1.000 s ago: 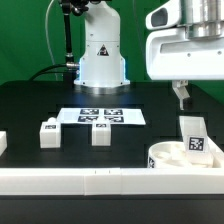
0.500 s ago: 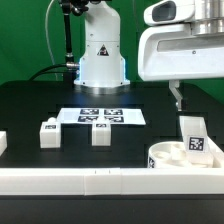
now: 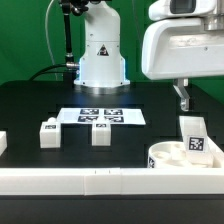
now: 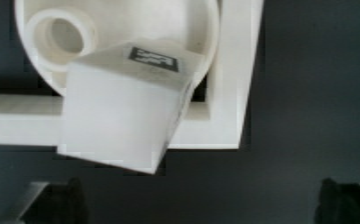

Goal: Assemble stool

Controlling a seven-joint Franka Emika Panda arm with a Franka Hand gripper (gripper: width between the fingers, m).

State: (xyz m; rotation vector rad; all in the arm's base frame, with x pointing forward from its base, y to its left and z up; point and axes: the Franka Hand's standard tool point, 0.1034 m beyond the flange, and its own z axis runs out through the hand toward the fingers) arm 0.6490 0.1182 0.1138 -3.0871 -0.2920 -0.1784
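The round white seat disc [image 3: 166, 158] lies at the exterior view's right, in the corner of the border rail. A tagged white leg [image 3: 194, 137] stands tilted on it. In the wrist view the leg [image 4: 127, 115] leans over the seat [image 4: 150, 30]. My gripper [image 3: 182, 97] hangs above and behind the seat, apart from both. In the wrist view my gripper [image 4: 203, 200] is open and empty, its dark fingertips [image 4: 56, 200] set far apart. Two more legs [image 3: 48, 133] [image 3: 100, 132] sit on the black table to the left.
The marker board [image 3: 100, 116] lies flat in the middle, in front of the robot base [image 3: 100, 55]. The long white border rail [image 3: 90, 180] runs along the front; it also shows in the wrist view [image 4: 234, 95]. Another white part [image 3: 3, 143] shows at the left edge.
My hand swayed slightly left and back again, and its body now sits a little higher. The seat and legs have not moved.
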